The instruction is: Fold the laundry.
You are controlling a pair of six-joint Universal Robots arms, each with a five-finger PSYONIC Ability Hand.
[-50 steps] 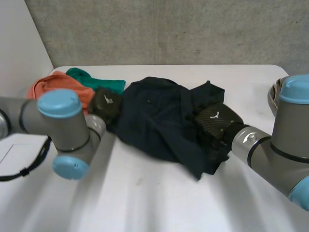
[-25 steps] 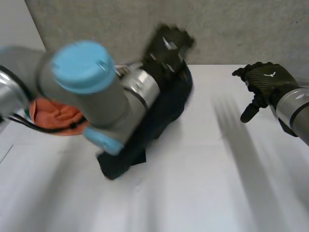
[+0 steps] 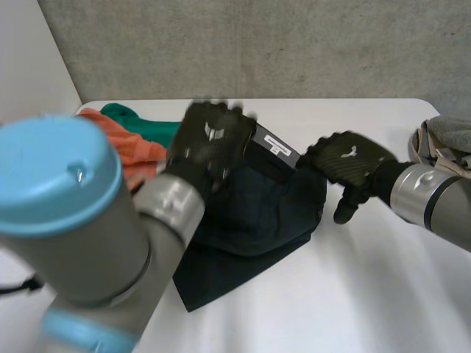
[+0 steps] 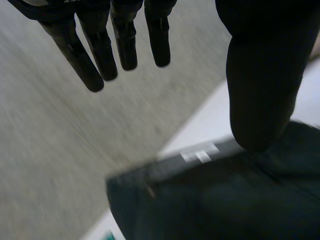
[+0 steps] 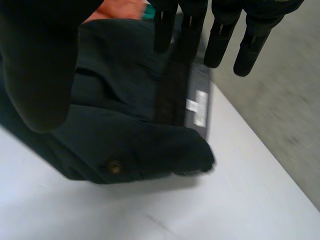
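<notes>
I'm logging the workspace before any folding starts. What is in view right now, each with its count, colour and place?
dark garment: one, dark navy, crumpled at the table's middle
label: one, white, on the garment's far edge
orange cloth: one, orange, left of the garment
green cloth: one, green, just behind the orange cloth
laundry pile: grey-beige, at the table's right edge; piece count unclear
table: one, white
wall: grey concrete, behind the table
left hand: one, black, open, over the garment's far left part
right hand: one, black, open, at the garment's right edge
arms: two, grey with light-blue caps
</notes>
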